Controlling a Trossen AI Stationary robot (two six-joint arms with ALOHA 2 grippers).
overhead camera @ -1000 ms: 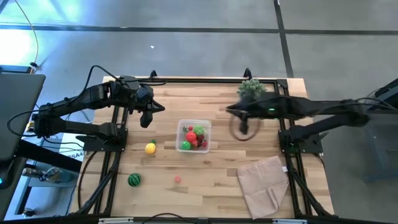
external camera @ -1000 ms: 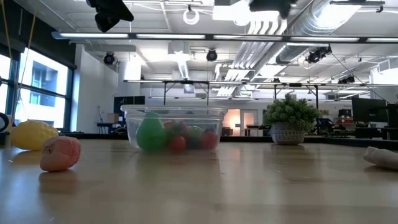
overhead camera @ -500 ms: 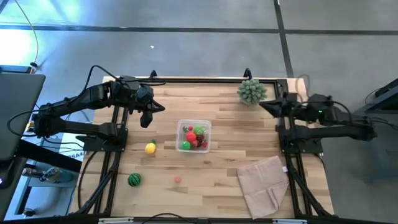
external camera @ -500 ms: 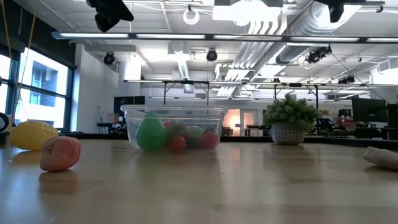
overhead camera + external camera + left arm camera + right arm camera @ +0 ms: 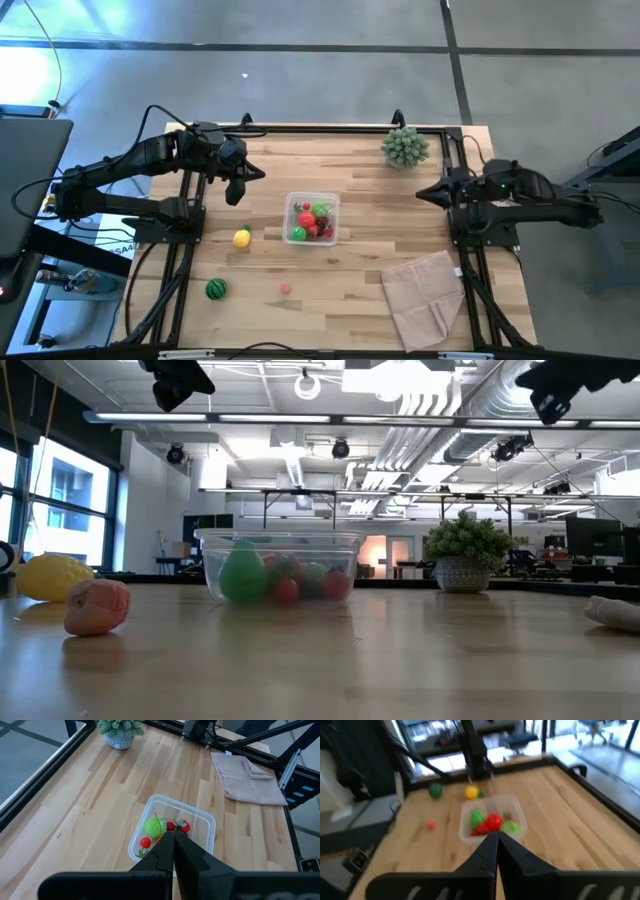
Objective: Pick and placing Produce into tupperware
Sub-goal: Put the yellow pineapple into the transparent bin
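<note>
The clear tupperware (image 5: 294, 203) stands mid-table and holds a green round, a red tomato and small red berries. On the wood left of it lies the yellow pineapple (image 5: 242, 238). The striped green melon ball (image 5: 216, 289) and a small pink-red fruit (image 5: 286, 288) sit nearer the near edge. My left gripper (image 5: 240, 190) hangs shut above the table, left of the tub and on its far side. My right gripper (image 5: 422, 192) is shut too, high up by the right edge. Neither gripper holds anything.
The spiky plant ball in its pot (image 5: 404, 146) stands at the far edge, right of centre. A beige folded cloth (image 5: 425, 295) lies at the near right corner. Bare wood runs between the tub and the right arm. Black frame rails line both sides.
My right gripper has swung away from the space between tub and plant toward the table's right edge, and it now hangs there, pointing back at the tub. The produce and the tub have stayed where they were.
</note>
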